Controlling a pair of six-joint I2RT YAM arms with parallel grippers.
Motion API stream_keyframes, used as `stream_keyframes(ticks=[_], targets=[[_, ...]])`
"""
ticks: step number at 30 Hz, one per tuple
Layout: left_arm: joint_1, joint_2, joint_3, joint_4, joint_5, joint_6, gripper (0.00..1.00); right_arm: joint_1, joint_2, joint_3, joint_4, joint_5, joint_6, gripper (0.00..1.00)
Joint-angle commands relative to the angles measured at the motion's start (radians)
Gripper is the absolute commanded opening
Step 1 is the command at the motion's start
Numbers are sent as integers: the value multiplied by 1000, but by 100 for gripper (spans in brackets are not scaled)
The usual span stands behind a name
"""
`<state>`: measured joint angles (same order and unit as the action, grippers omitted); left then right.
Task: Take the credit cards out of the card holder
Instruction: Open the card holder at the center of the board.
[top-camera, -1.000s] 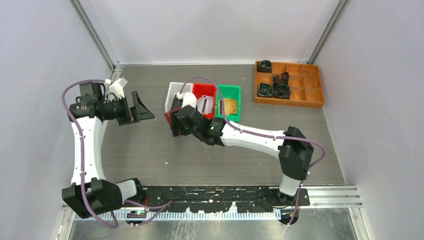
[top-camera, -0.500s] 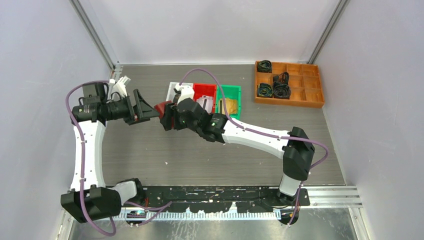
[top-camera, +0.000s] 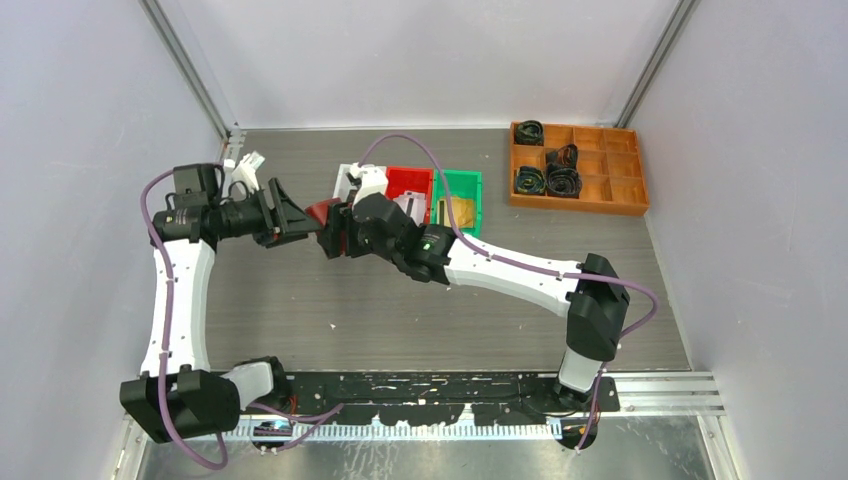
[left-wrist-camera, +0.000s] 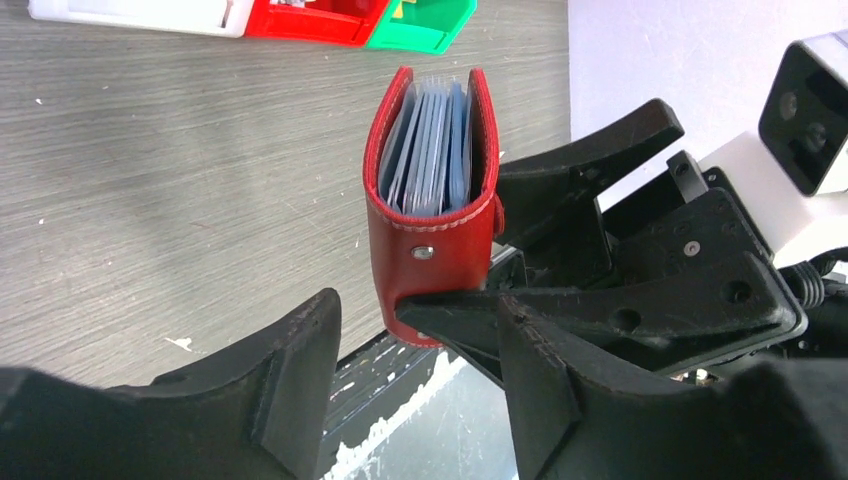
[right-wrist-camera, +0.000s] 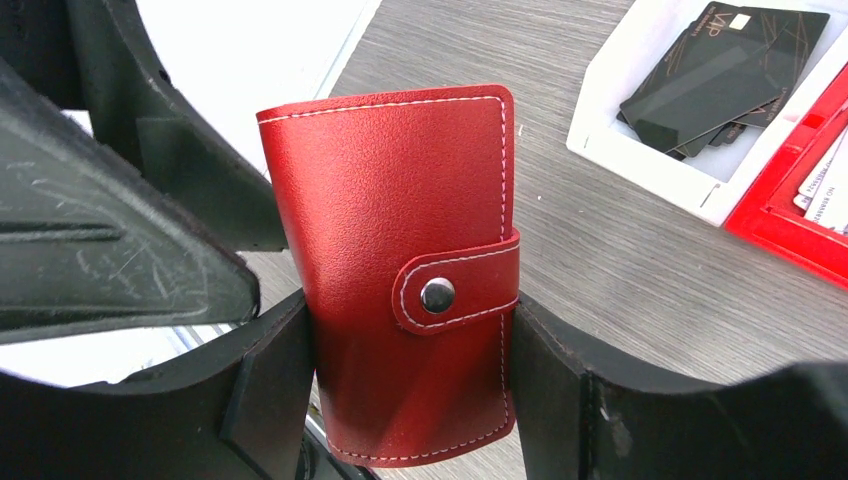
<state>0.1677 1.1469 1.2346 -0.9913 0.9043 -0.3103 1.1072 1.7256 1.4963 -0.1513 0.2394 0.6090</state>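
The red card holder (right-wrist-camera: 400, 250) is snapped closed and stands upright above the table, with my right gripper (right-wrist-camera: 410, 400) shut on its two side edges. In the left wrist view the card holder (left-wrist-camera: 432, 240) shows its open top end, where pale, see-through plastic sleeves (left-wrist-camera: 430, 150) sit packed. My left gripper (left-wrist-camera: 415, 385) is open just short of the holder's lower end, with nothing between its fingers. From above, the left gripper (top-camera: 298, 222) faces the card holder (top-camera: 322, 214) from the left, and the right gripper (top-camera: 338, 236) holds it from the right.
Behind the holder stand a white bin (top-camera: 345, 180), a red bin (top-camera: 408, 182) and a green bin (top-camera: 460, 195). Black cards (right-wrist-camera: 720, 70) lie in the white bin (right-wrist-camera: 620, 140). An orange divided tray (top-camera: 577, 168) with dark coiled items sits at the back right.
My left gripper has moved right, up to the card holder, and its jaws have narrowed. The right gripper carried the holder left and up, away from the bins.
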Motion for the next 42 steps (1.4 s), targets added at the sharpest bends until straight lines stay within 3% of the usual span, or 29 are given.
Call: stream_keyframes(ticks=[1, 8, 14, 16, 18, 22, 25, 29, 36, 40, 42], targets=[[-9, 10, 14, 66, 20, -50, 58, 25, -19, 74, 104, -23, 17, 68], [-8, -25, 10, 96, 50, -79, 67, 36, -4, 89, 101, -26, 18, 67], [-9, -44, -3, 95, -5, -64, 37, 43, 6, 108, 87, -28, 12, 69], [-8, -49, -4, 89, -22, -58, 27, 42, 4, 106, 83, -29, 15, 79], [-8, -56, 0, 82, -27, -44, 19, 40, -6, 104, 76, -50, 25, 97], [-8, -63, 21, 62, -8, -8, 11, -36, -51, 72, 85, -307, 70, 99], [-9, -62, 41, 44, 54, 20, 8, -143, -114, -39, 228, -599, 193, 100], [-9, -67, 61, 34, 202, 44, 8, -229, -144, -131, 372, -863, 280, 99], [-8, -102, 74, 37, 330, 40, 8, -240, -140, -138, 472, -1069, 320, 100], [-9, -113, 91, 53, 340, 16, 8, -236, -118, -174, 642, -1122, 441, 98], [-8, -113, 99, 63, 343, 10, 8, -237, -115, -205, 709, -1121, 484, 93]])
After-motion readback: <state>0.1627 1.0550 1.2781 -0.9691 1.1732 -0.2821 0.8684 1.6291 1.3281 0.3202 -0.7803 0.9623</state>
